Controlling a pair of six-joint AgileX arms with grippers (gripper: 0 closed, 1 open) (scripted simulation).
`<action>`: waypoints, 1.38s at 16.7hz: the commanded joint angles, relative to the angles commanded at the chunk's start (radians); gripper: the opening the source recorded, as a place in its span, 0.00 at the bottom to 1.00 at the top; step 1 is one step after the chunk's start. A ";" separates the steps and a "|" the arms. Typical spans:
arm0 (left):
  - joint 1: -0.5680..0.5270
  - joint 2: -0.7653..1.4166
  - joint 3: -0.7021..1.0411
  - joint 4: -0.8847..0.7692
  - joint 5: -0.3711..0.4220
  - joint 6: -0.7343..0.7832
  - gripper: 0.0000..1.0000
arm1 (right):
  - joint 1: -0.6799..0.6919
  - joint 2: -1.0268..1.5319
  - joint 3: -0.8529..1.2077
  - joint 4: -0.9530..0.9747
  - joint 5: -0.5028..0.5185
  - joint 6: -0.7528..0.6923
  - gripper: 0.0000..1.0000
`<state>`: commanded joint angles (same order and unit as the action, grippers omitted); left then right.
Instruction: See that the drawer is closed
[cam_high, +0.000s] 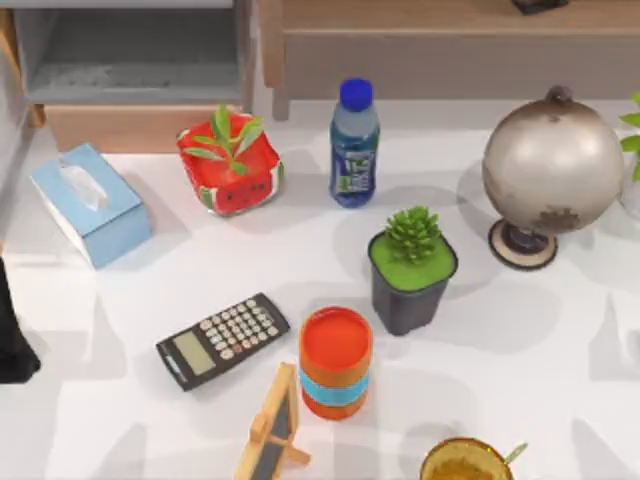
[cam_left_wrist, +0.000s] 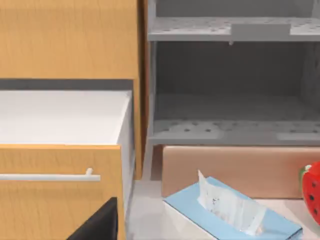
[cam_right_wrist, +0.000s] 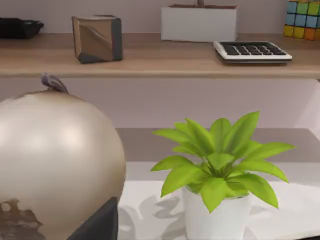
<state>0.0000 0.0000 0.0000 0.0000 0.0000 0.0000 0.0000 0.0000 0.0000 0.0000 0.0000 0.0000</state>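
In the top view my left arm (cam_high: 12, 340) sits at the left edge of the frame, and the drawer (cam_high: 9, 55) is a narrow strip at the upper left edge, up-frame from the arm, so this arm is much the nearer one. The tissue box (cam_high: 90, 203) lies just right of that line, near the wide grey-lined tray (cam_high: 130, 60). In the left wrist view the drawer stands pulled out at the left. Its pale inside is open to view, and its tan front and the handle bar (cam_left_wrist: 50, 176) run across the frame. The left gripper (cam_left_wrist: 97, 225) is a dark wedge low in the frame, right by that front. I cannot tell whether it is released or clenched. I judge the push goes straight into the cabinet, with the tissue box at the lower right clear of that path. In the right wrist view the right gripper (cam_right_wrist: 95, 222) is parked by the globe (cam_right_wrist: 55, 160), its state also unclear
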 joint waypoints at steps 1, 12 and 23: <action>0.000 0.000 0.000 0.000 0.000 0.000 1.00 | 0.000 0.000 0.000 0.000 0.000 0.000 1.00; -0.245 0.523 0.261 0.286 -0.242 0.007 1.00 | 0.000 0.000 0.000 0.000 0.000 0.000 1.00; -0.445 0.982 0.472 0.517 -0.438 0.015 1.00 | 0.000 0.000 0.000 0.000 0.000 0.000 1.00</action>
<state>-0.4449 0.9820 0.4716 0.5168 -0.4378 0.0147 0.0000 0.0000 0.0000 0.0000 0.0000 0.0000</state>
